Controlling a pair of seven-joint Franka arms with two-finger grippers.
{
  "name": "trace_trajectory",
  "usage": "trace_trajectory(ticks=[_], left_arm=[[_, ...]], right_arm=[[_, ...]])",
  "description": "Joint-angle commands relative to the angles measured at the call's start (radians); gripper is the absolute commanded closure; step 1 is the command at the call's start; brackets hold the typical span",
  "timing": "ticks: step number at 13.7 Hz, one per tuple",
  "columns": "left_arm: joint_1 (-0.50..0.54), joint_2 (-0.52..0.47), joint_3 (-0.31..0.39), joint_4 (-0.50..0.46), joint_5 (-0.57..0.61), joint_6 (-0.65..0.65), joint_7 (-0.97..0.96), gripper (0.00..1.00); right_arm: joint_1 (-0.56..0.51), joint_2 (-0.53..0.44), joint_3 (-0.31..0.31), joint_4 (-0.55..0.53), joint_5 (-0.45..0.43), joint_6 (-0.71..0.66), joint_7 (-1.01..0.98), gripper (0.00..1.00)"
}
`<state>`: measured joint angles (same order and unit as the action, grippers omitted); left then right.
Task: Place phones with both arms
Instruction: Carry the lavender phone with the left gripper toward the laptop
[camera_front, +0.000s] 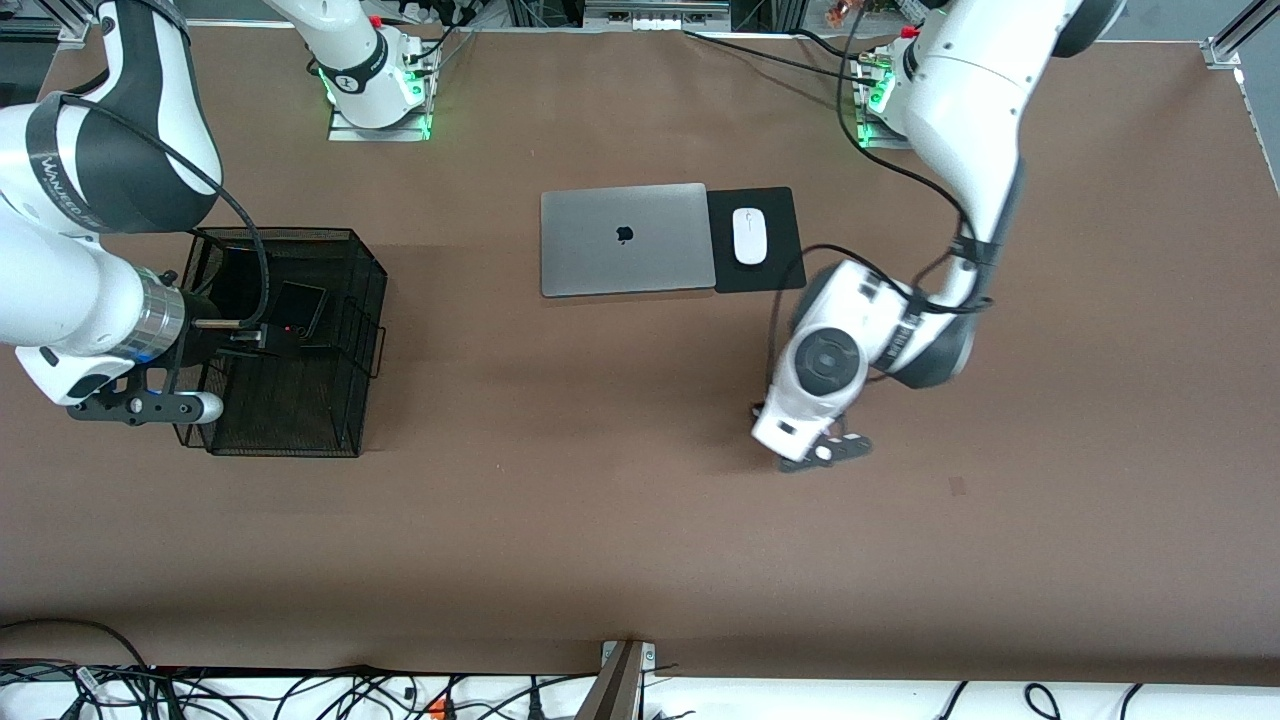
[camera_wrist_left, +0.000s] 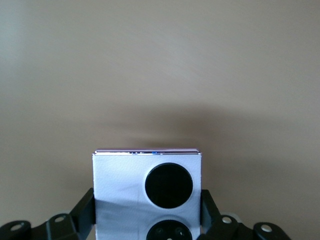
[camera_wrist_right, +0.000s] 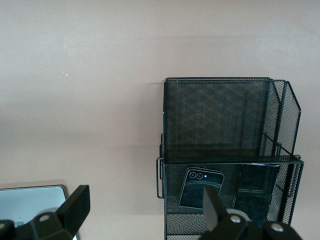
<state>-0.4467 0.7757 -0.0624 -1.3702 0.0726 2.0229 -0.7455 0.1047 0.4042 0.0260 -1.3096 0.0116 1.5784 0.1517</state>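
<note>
The left gripper (camera_wrist_left: 147, 220) pinches the lavender-white phone (camera_wrist_left: 147, 192); carry it level toward the mesh organizer (camera_front: 285, 345), over which the right gripper's (camera_wrist_right: 142, 212) fingers gape empty.

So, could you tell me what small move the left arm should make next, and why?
Probably carry it toward the black mesh organizer: the left gripper already clamps the lavender-white phone, while the dark flip phone already sits inside and the open right gripper waits above it.

Two phones (camera_wrist_right: 199, 188) stand in the mesh rack (camera_front: 290, 345) (toward the right arm's end); mouse (camera_front: 749, 236) beside laptop (camera_front: 626, 239).
</note>
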Motion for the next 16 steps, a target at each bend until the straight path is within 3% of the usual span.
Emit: trace_trajectory(ticks=[1,4,7,16], left_arm=[[-0.079,0.1,0.021,0.164,-0.046,-0.02,-0.002,0.84],[-0.142,0.209,0.021,0.307,-0.086,0.046,-0.005,0.84],[-0.203,0.252,0.021,0.313,-0.12,0.204,-0.009,0.85],[-0.296,0.307,0.03,0.31,-0.123,0.258,-0.071,0.79]], right_arm=[[-0.016,-0.005,0.029,0.012,-0.021,-0.023,0.019,0.0],[-0.016,-0.007,0.029,0.012,-0.021,-0.023,0.02,0.0],[-0.014,-0.007,0.031,0.012,-0.021,-0.024,0.022,0.0],[-0.017,-0.01,0.029,0.01,-0.019,-0.026,0.023,0.0]])
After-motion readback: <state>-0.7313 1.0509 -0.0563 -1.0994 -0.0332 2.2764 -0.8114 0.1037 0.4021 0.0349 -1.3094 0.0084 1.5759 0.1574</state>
